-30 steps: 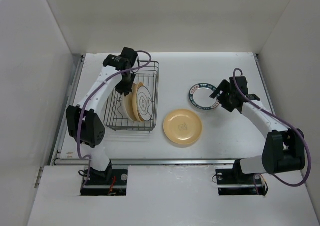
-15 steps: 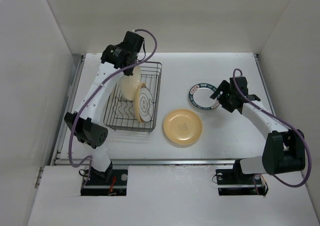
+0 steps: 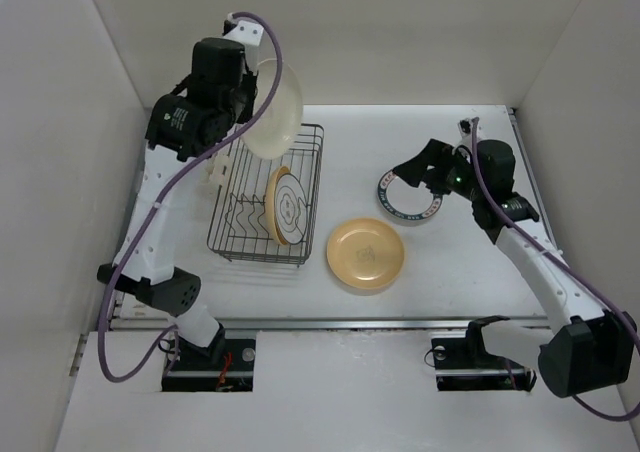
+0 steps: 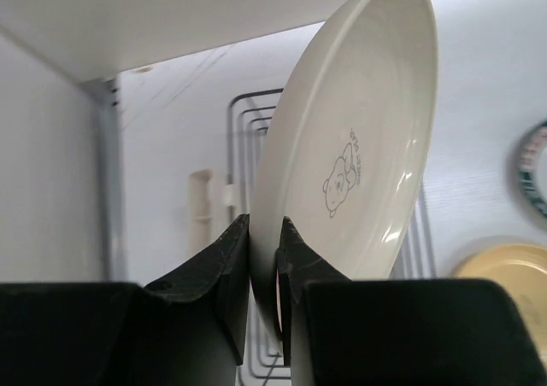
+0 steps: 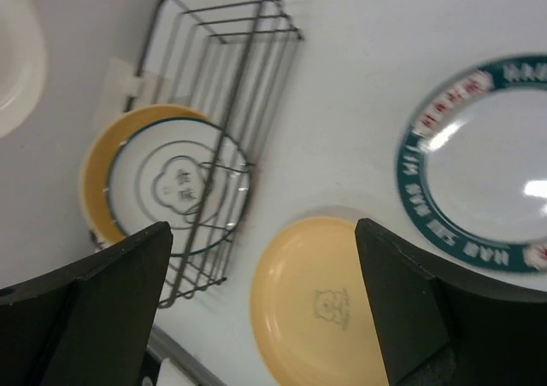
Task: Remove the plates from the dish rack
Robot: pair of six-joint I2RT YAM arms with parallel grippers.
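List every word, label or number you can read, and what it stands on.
No text reads clearly.
On the green-rimmed plate: white rim lettering, too blurred.
On the ringed plate: centre characters, too blurred.
On the cream plate: tiny writing beside a small drawing, too small.
On the yellow plate: centre drawing, no legible words.

The cream plate (image 4: pixel 342 172) in the left claw (image 4: pixel 263 249) bore a small grey bear outline; below the right claw (image 5: pixel 263 232) lay a yellow plate (image 5: pixel 316 309) and a white, green-rimmed plate (image 5: pixel 496 172).
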